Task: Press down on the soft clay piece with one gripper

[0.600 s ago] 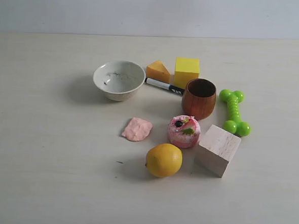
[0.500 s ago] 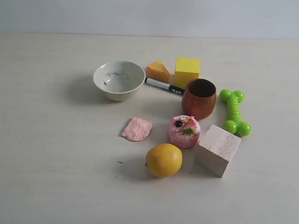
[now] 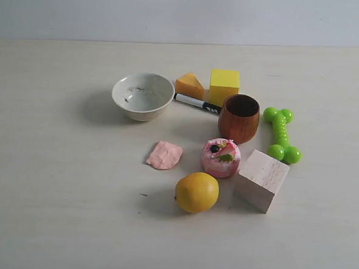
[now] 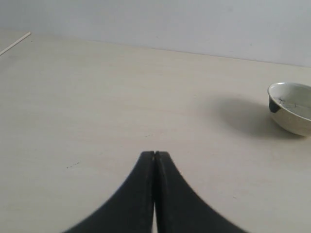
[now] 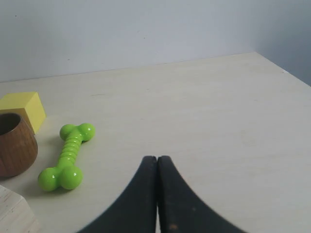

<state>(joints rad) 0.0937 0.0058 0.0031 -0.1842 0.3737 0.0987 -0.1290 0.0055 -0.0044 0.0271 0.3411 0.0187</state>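
The soft clay piece [image 3: 164,155], a pale pink flat lump, lies on the table in the exterior view, left of the pink cake toy [image 3: 221,157] and above the yellow fruit [image 3: 197,191]. Neither arm shows in that view. In the left wrist view my left gripper [image 4: 154,154] is shut with nothing in it, over bare table, the bowl [image 4: 293,107] far off to one side. My right gripper [image 5: 157,158] is shut and empty in the right wrist view, near the green bone toy [image 5: 66,156]. The clay is in neither wrist view.
Around the clay stand a white bowl [image 3: 143,95], an orange wedge [image 3: 189,85], a yellow cube [image 3: 224,85], a marker pen [image 3: 197,102], a wooden cup [image 3: 238,117], a green bone toy [image 3: 281,134] and a wooden block [image 3: 261,179].
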